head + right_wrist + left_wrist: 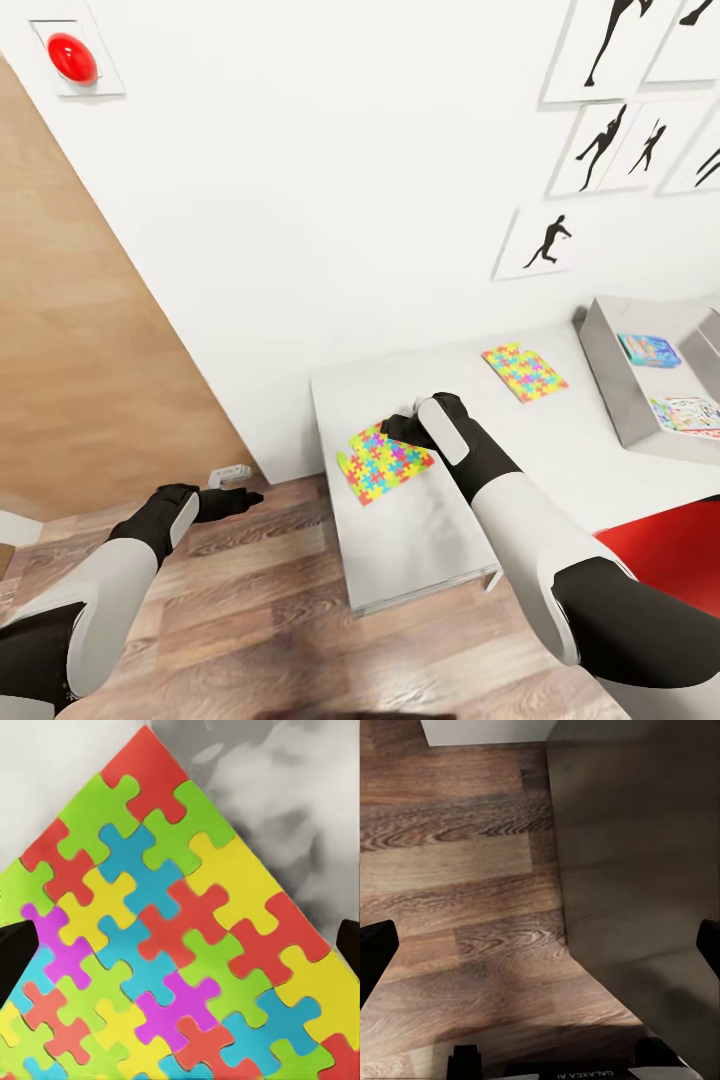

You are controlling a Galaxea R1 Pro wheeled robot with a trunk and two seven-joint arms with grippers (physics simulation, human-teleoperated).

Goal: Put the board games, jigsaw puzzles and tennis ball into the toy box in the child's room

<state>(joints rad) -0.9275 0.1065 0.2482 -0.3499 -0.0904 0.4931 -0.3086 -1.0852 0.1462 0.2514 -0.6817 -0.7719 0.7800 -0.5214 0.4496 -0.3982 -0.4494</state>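
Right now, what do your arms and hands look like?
Both arms have smooth white shells with black joints and black wrists carrying a pale panel. The left gripper and right gripper are black. In the left wrist view, white lettering sits on the black gripper base.

Jigsaw under right gripper [400,432]: near jigsaw puzzle [383,463] of interlocking yellow, green, blue, pink, red-orange pieces. Far jigsaw puzzle [524,371] beyond it, same mix. Table [420,530] top white. Toy box [625,385] grey, holding blue board game [649,350] and white-green board game [688,414]. Floor [250,610] below left gripper [240,498]: brown wood grain.
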